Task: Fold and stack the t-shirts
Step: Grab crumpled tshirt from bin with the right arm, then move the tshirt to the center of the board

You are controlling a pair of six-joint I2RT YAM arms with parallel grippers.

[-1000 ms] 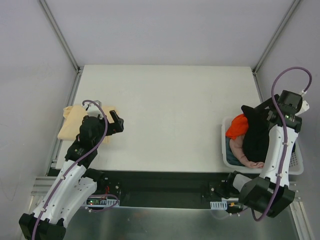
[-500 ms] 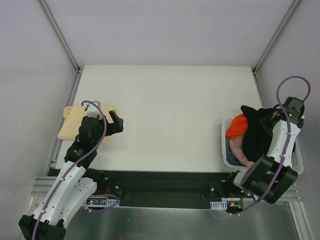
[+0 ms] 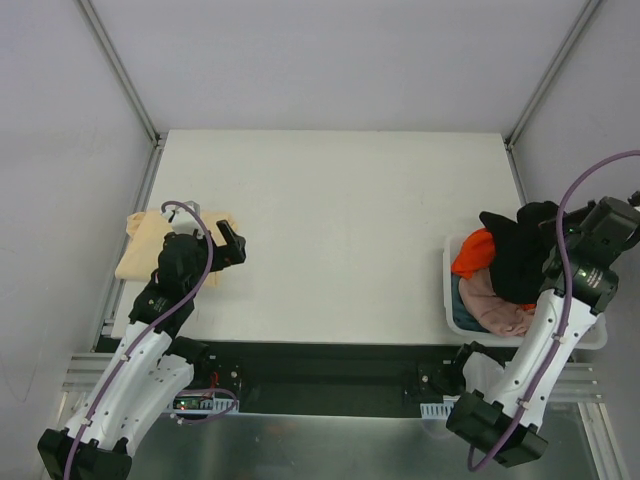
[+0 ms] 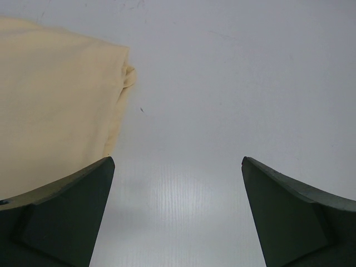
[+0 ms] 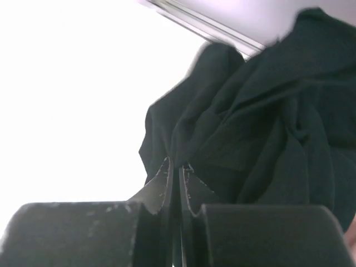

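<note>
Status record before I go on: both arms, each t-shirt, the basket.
left gripper: jaws open, empty, over the table, next to the tan t-shirt
tan t-shirt: lying flat at the table's left edge, looks folded
right gripper: jaws shut on the black t-shirt, above the basket
black t-shirt: bunched, hanging over the basket's contents
basket: at the table's right edge, holds the orange t-shirt and the pink t-shirt
</note>
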